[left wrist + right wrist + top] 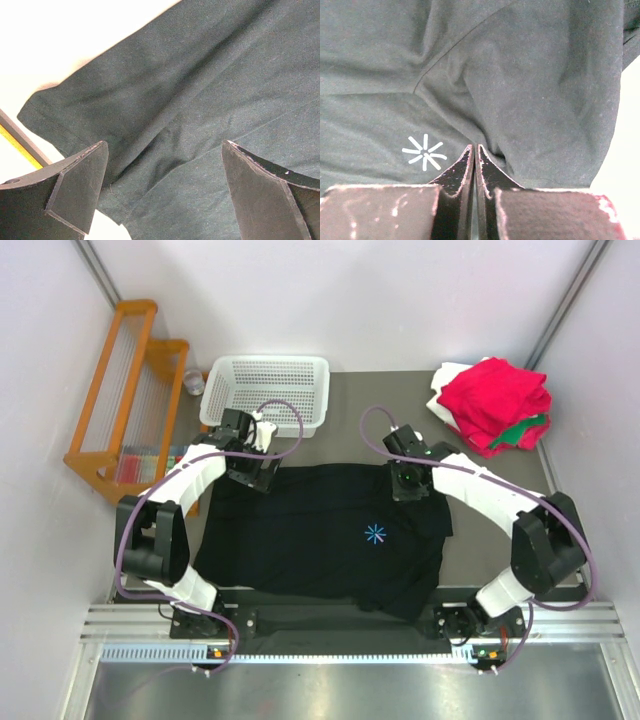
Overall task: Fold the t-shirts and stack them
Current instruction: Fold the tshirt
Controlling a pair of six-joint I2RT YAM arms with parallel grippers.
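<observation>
**Black t-shirt laid out flat: one pair of fingers wide over the hem end, the other closed at the far edge.**

The black t-shirt [320, 540] lies spread on the tabletop [380, 400] just beyond the arm bases, with its light-blue starburst mark [375, 533] facing up. The left fingers [82, 185] stand spread wide over the shirt's hem end, with nothing between them. The right fingers [465, 170] are pressed together at the shirt's far edge, where the cloth bunches into folds; whether any cloth is caught between them I cannot tell. In the far right corner sits a stack of folded t-shirts [495, 405], red on top with green and white beneath. A white perforated basket [270, 362] stands at the far edge, left of centre.
</observation>
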